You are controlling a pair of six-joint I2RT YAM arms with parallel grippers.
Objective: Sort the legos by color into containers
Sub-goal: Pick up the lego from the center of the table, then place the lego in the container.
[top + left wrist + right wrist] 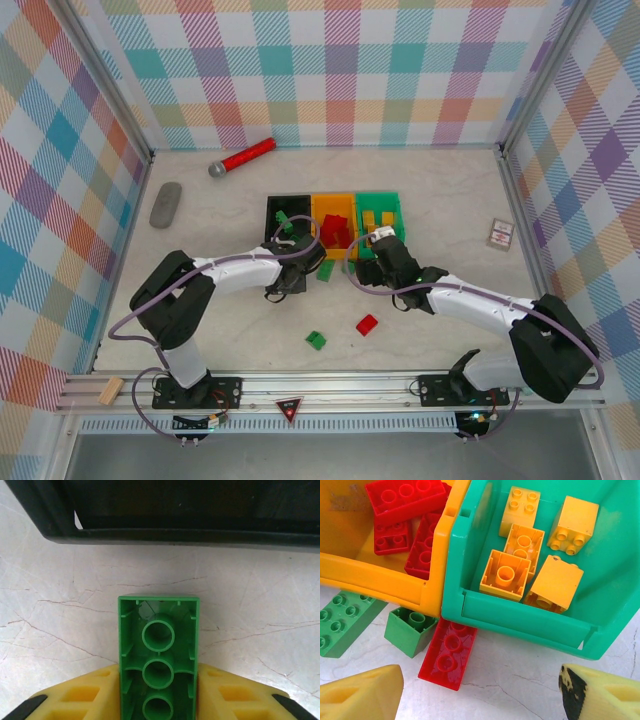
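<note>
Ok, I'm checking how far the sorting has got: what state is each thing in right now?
left gripper, shut on green brick.
right gripper, open, empty.
black bin, holds green pieces.
orange bin, holds red bricks.
green bin, holds yellow bricks.
loose red brick, on table, hollow side up.
small green cube, on table, hollow side up.
</note>
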